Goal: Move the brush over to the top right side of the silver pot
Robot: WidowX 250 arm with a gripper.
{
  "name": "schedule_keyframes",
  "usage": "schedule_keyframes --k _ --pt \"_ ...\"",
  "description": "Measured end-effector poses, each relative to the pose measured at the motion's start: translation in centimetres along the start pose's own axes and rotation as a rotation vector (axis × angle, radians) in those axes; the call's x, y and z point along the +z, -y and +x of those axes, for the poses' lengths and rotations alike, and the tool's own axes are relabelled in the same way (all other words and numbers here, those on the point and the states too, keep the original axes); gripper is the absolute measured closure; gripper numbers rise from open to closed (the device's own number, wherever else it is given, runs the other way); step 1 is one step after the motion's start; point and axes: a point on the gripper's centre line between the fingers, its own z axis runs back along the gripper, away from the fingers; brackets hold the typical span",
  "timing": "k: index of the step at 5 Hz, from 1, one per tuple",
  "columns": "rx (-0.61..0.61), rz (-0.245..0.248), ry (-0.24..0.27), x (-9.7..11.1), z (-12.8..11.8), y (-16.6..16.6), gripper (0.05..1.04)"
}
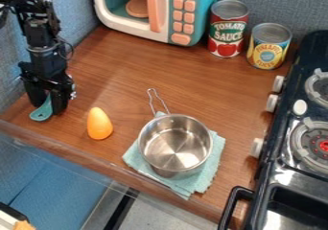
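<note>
Okay, we're on the set-down step.
Gripper releases brush, ten o'clock of silver pot; next we swing clear.

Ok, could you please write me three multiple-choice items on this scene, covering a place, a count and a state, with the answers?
1. Where does the silver pot sit?
A) on the stove
B) in the toy microwave
C) on a teal cloth

2. How many cans stand to the right of the toy microwave?
A) two
B) three
C) four

3. How is the silver pot set down?
A) upside down
B) upright
C) on its side

Answers:
1. C: the cloth's corners stick out from under the pot.
2. A: one has a mostly red label, the other a yellow and blue one.
3. B: its rim faces up and its inside bottom shows.
</note>
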Motion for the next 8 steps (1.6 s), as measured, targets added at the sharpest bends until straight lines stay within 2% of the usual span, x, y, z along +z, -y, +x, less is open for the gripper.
schedule_keyframes --k 1,2,3,4,5,6,7,8 --pt "-0.013 0.019 -0.005 0.1 0.1 0.5 0.677" --pt "-0.003 0.023 -0.004 0.2 0.2 0.7 0.721" --pt "0.022 0.003 -0.035 0.5 0.5 1.6 0.722" --pt "0.048 -0.05 0.021 4.0 2.1 3.3 0.862" --pt "0.003 -0.034 0.135 9.4 4.1 6.2 1.005" --pt "-0.074 -0.038 0.16 10.6 5.6 10.8 1.033" --pt "-0.119 -0.024 0.197 11.7 6.8 13.5 1.01" --pt "-0.034 -0.045 0.185 9.8 5.8 11.9 0.868"
